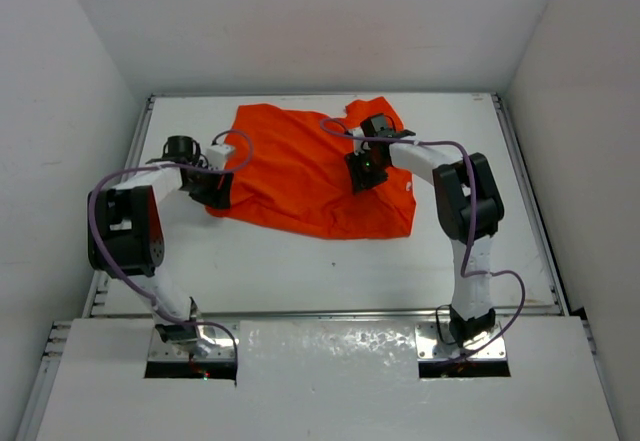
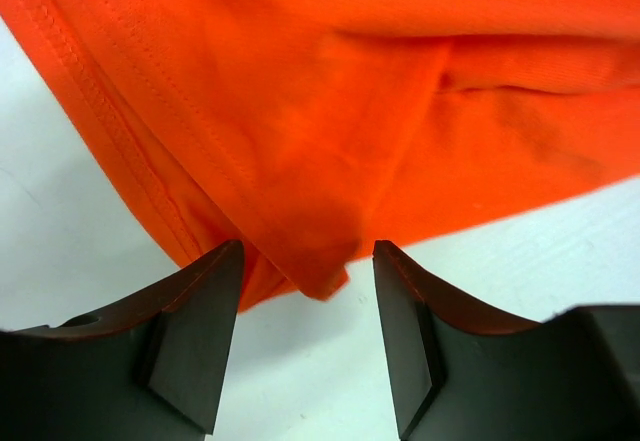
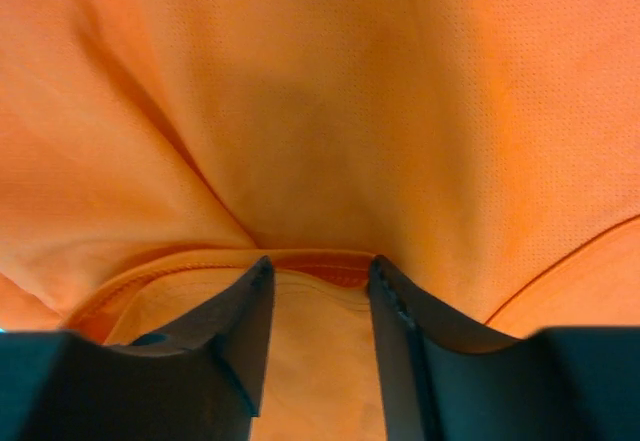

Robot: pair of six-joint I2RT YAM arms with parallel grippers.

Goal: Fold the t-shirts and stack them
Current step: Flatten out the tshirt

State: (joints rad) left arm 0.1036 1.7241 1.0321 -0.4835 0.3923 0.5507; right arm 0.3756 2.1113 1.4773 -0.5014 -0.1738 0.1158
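- The t-shirt (image 1: pixel 310 176) lies spread but rumpled on the far middle of the surface (image 1: pixel 330 266). It is one loose layer with uneven edges and no fold made.
- The left tool (image 1: pixel 218 196) is at the shirt's near-left corner, low to the surface. In the left wrist view the stitched corner (image 2: pixel 318 276) pokes in between the two fingers (image 2: pixel 195 316).
- State of the left tool: released. Both fingers stand apart with white surface showing on either side of the corner, so nothing is clamped.
- Judgement: this placement brackets the corner so that closing would catch it.
- The right tool (image 1: pixel 360 179) is down on the far-right part of the shirt, well inside its outline. The right wrist view shows cloth on all sides and a stitched hem (image 3: pixel 320 259) running across the fingertips, with paler cloth below it.
- State of the right tool: released. The fingers stand apart and no cloth is seen pinched between them.
- Judgement: it is set to take that hemmed edge, giving two hold points for lifting and flattening the shirt.
- Containers: no box, bin or basket shows in any view, and the shirt rests directly on the surface.
- Only one shirt is visible, so no stack exists yet.
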